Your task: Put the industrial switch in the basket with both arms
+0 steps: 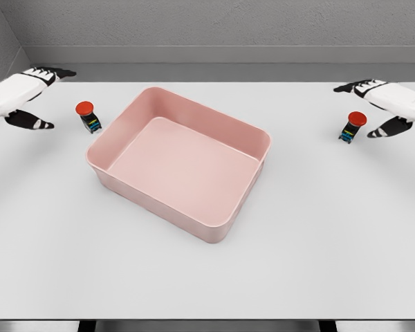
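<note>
A white worktop fills the view, with a grey wall behind it. At its middle sits a pink basket, a rectangular tub with rounded corners, turned at an angle and holding nothing. Two robot hands reach in at the far corners. The left robot hand hangs over the worktop's left edge with fingers spread, thumb apart from the rest, holding nothing. The right robot hand is likewise spread and grips nothing. Two switches stand on the worktop, each a red mushroom button on a small dark body with coloured bits. The left switch is just beside the basket's left corner, near the left hand. The right switch stands well apart from the basket, close to the right thumb.
</note>
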You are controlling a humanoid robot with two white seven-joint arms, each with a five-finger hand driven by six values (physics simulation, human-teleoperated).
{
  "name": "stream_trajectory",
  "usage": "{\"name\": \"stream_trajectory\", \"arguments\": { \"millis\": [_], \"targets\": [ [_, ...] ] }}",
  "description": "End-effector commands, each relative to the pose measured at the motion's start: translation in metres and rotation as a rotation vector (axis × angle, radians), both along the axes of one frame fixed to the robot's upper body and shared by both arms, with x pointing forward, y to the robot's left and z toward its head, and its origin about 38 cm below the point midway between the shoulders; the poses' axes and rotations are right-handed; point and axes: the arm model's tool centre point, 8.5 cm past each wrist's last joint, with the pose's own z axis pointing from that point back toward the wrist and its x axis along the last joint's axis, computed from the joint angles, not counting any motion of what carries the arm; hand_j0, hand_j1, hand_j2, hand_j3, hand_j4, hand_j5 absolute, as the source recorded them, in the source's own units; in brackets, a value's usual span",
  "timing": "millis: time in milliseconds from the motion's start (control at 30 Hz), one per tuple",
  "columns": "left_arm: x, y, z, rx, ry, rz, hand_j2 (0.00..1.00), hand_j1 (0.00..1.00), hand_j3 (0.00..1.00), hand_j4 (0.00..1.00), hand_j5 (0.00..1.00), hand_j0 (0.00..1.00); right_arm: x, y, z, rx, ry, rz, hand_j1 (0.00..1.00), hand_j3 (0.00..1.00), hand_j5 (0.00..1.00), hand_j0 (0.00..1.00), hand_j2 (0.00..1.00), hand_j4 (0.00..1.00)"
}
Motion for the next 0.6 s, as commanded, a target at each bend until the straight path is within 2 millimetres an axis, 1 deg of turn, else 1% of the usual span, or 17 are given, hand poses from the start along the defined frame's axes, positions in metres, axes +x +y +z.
{"name": "stream_trajectory", "arguments": {
  "millis": [0, 100, 133, 200, 233, 300, 400, 467, 567],
  "targets": [
    [0.001, -0.002, -0.021, -0.013, 0.05, 0.013, 1.0, 1.0, 1.0, 1.0, 1.0, 1.0, 0.002, -0.005, -0.007, 0.016, 0.018, -0.028, 1.0, 1.0, 1.0, 1.0, 1.0, 1.0],
    [0.003, -0.002, -0.021, -0.011, 0.051, 0.017, 1.0, 1.0, 1.0, 1.0, 1.0, 1.0, 0.003, -0.014, -0.012, 0.031, 0.028, -0.061, 1.0, 1.0, 1.0, 1.0, 1.0, 1.0],
    [0.006, -0.005, -0.021, -0.018, 0.052, 0.019, 1.0, 1.0, 1.0, 1.0, 1.0, 1.0, 0.003, -0.013, -0.01, 0.056, 0.029, -0.066, 1.0, 1.0, 1.0, 1.0, 1.0, 1.0],
    [0.01, -0.005, -0.02, -0.003, 0.054, 0.021, 1.0, 1.0, 1.0, 1.0, 1.0, 1.0, 0.004, -0.021, -0.012, 0.073, 0.036, -0.092, 1.0, 1.0, 1.0, 1.0, 1.0, 1.0],
    [0.011, -0.005, -0.019, -0.003, 0.052, 0.02, 1.0, 1.0, 1.0, 1.0, 1.0, 1.0, 0.006, -0.014, -0.016, 0.087, 0.04, -0.084, 1.0, 1.0, 1.0, 1.0, 1.0, 1.0],
    [0.011, -0.005, -0.019, -0.002, 0.051, 0.021, 1.0, 1.0, 1.0, 1.0, 1.0, 1.0, 0.008, -0.009, -0.019, 0.122, 0.047, -0.083, 1.0, 1.0, 1.0, 1.0, 1.0, 1.0],
    [0.015, -0.007, -0.017, -0.007, 0.05, 0.024, 1.0, 1.0, 1.0, 1.0, 1.0, 1.0, 0.007, -0.008, -0.018, 0.157, 0.05, -0.085, 1.0, 1.0, 1.0, 1.0, 1.0, 1.0],
    [0.018, -0.008, -0.018, -0.009, 0.053, 0.027, 1.0, 1.0, 1.0, 1.0, 1.0, 1.0, 0.005, -0.007, -0.02, 0.186, 0.097, -0.077, 1.0, 1.0, 1.0, 1.0, 1.0, 1.0],
    [0.021, -0.003, -0.021, -0.013, 0.067, 0.051, 1.0, 1.0, 1.0, 1.0, 1.0, 1.0, 0.004, -0.009, -0.019, 0.197, 0.104, -0.08, 1.0, 1.0, 1.0, 1.0, 1.0, 1.0]
  ]
}}
